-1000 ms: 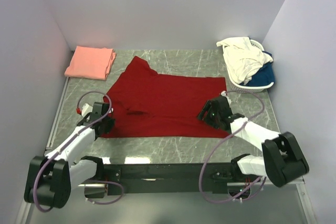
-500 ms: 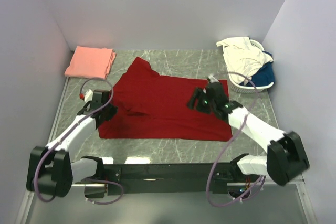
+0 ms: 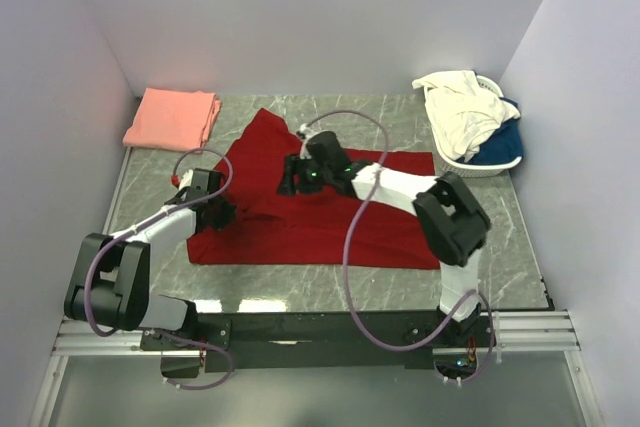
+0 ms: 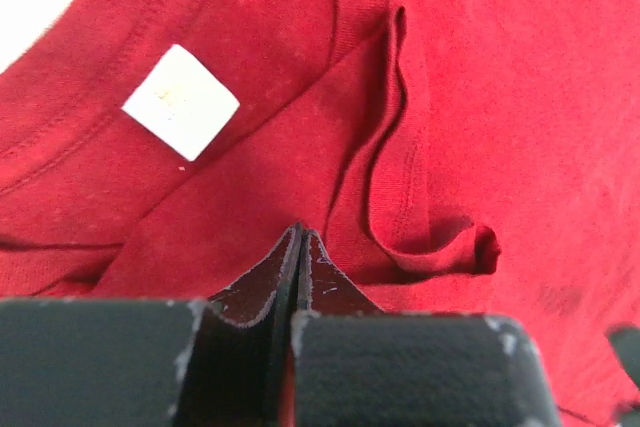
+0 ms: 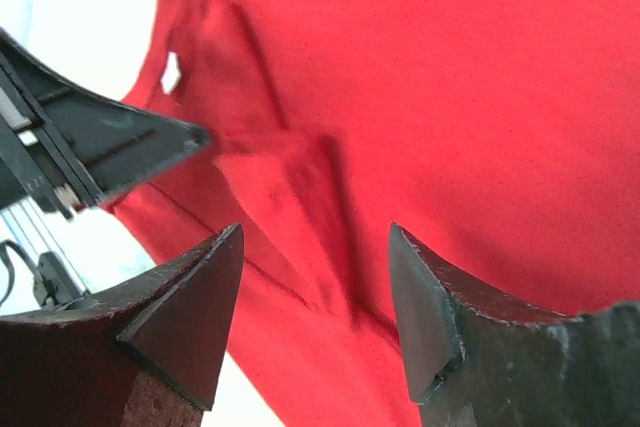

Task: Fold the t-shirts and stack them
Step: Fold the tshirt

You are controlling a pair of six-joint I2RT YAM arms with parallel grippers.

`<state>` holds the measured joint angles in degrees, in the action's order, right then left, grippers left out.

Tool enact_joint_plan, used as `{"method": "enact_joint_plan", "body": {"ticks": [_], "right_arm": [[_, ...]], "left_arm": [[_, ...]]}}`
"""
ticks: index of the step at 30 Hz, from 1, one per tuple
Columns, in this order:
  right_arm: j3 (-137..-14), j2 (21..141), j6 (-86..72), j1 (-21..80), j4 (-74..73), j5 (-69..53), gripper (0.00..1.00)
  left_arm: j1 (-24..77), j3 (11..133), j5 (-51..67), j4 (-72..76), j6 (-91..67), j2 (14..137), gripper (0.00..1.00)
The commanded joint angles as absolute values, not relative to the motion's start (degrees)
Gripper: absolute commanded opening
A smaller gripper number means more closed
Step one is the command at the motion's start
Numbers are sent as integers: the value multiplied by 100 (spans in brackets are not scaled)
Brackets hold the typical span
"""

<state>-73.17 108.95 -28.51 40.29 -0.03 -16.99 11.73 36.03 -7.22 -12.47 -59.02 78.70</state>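
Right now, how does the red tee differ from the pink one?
The red tee lies spread out across the middle of the table; the pink tee is folded into a compact rectangle at the far left corner. Red covers much more surface than pink. Red shows a raised wrinkle near its neck label; pink looks smooth. Both lie flat.

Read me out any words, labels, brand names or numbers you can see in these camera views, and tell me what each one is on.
Nothing here can be read as text.
White neck label inside the collar of the red t-shirt: only faint marks, too blurred to read.
Salmon pink t-shirt, cream-white t-shirt, white basket: no print visible in the top view.
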Motion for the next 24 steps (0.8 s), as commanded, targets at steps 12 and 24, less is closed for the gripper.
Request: {"method": "enact_joint_plan", "body": {"ticks": [12,24], "right_arm": [[-8850,12287,-2830,4711,-53,-1512,65],[-8736,12261,-2936,4711,-88,-1257,19]], "left_arm": [[1239,3990,-466,-870,-5651,8139,4],[1239,4087,-378,-809,-5669,8218,4]]}}
